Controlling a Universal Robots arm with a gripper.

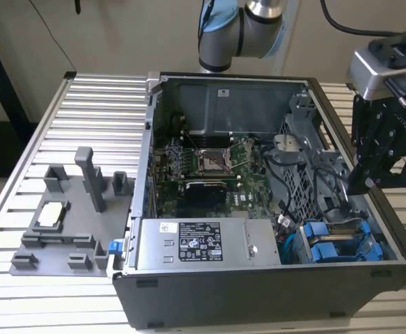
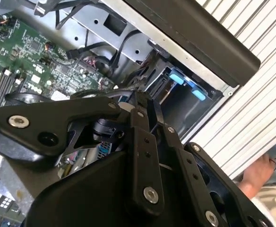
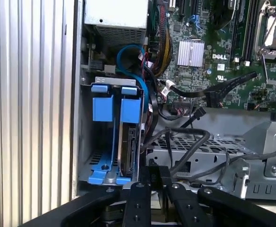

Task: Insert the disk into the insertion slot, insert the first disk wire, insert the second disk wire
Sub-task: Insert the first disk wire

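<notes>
Snugly, disk (image 3: 129,142) inside insertion slot (image 3: 110,81)

The exterior view stands high over the tabletop (image 1: 85,104) edge opposite the arm (image 1: 238,31) and looks steeply down, at moderate range, into the open computer case (image 1: 258,292). Both wrist views sit close over the case interior and look past the gripper (image 3: 158,172). The first wrist view faces the insertion slot (image 3: 83,132) squarely; the second wrist view takes it obliquely. All three views share that slot and the motherboard (image 3: 213,47).
</notes>
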